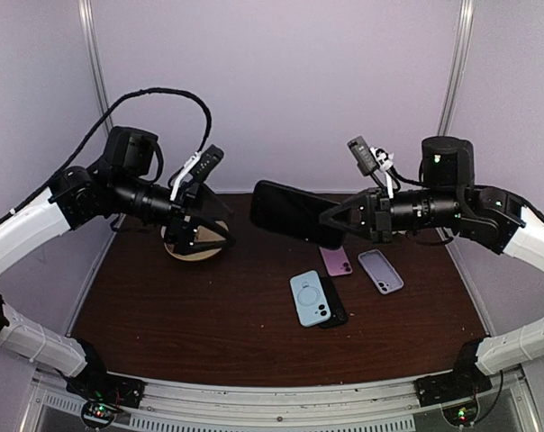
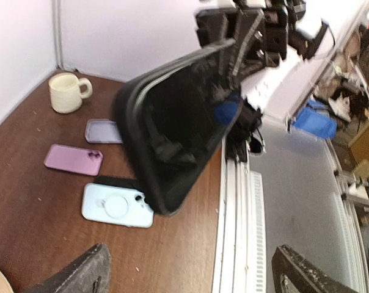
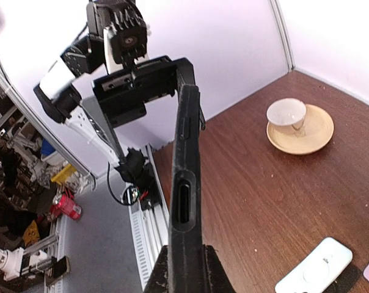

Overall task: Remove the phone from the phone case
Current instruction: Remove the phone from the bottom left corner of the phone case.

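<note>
A black phone case (image 1: 290,213) with the dark phone (image 2: 178,128) inside it hangs in the air over the middle of the table, tilted. My right gripper (image 1: 335,219) is shut on its right end. In the right wrist view the case (image 3: 184,171) stands edge-on, its port cut-out showing, pinched between the gripper (image 3: 183,268) fingers. My left gripper (image 1: 225,225) is open, a little to the left of the case and apart from it. In the left wrist view its fingers (image 2: 80,274) stand wide apart at the bottom edge, with nothing between them.
On the table lie a light blue phone (image 1: 309,298) over a black one (image 1: 335,313), a pink phone (image 1: 336,261) and a lavender phone (image 1: 380,271) case. A cup on a saucer (image 3: 300,131) stands at the back left, behind my left gripper.
</note>
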{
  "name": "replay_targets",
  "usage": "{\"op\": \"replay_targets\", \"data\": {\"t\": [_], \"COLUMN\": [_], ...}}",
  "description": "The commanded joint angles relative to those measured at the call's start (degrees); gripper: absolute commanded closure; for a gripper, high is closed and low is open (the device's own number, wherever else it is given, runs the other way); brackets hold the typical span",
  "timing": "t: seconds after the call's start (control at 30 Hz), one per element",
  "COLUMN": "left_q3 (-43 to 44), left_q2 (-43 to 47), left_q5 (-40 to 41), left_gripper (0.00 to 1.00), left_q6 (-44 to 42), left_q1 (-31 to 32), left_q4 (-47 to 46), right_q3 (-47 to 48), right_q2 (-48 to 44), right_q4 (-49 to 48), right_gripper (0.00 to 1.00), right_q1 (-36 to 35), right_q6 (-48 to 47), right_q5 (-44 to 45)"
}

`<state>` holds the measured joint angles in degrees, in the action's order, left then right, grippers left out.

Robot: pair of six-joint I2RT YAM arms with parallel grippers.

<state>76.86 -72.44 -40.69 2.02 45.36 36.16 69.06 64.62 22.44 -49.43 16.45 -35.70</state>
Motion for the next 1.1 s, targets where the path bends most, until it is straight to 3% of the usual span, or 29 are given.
{"op": "replay_targets", "data": {"t": [0.0, 0.1, 0.43, 0.6, 0.7, 1.07], "left_q3": [0.4, 1.9, -10.5, -21.7, -26.4, -30.8], "left_q2": [1.2, -0.1, 4.4, 8.4, 10.1, 13.5], "left_q5": [-7.1, -12.3, -14.7, -14.4, -14.4, -16.1], "left_gripper": [0.1, 0.16, 0.1, 0.09, 0.12, 0.31], "left_q6": [4.2, 3.2, 4.1, 9.3, 10.1, 9.6], "left_q1": [-2.1, -2.6, -2.8, -2.8, -2.8, -2.8], "left_q4": [-10.3, -11.1, -28.1, -46.2, -52.8, -59.2], "right_q3": [-0.7, -1.0, -6.9, -8.4, -8.4, -6.6], "right_q2": [-1.5, -1.4, -2.5, -1.5, -0.3, 3.6], "right_q4": [-14.1, -15.9, -23.9, -31.6, -34.5, -35.7], "right_gripper": [1.0, 1.0, 1.0, 1.0, 1.0, 1.0], "right_q1": [0.2, 0.2, 0.1, 0.0, -0.2, -1.1], "right_q6": [9.6, 11.7, 15.6, 16.5, 17.0, 16.2], "right_q5": [2.6, 2.4, -4.5, -10.4, -13.8, -20.0]}}
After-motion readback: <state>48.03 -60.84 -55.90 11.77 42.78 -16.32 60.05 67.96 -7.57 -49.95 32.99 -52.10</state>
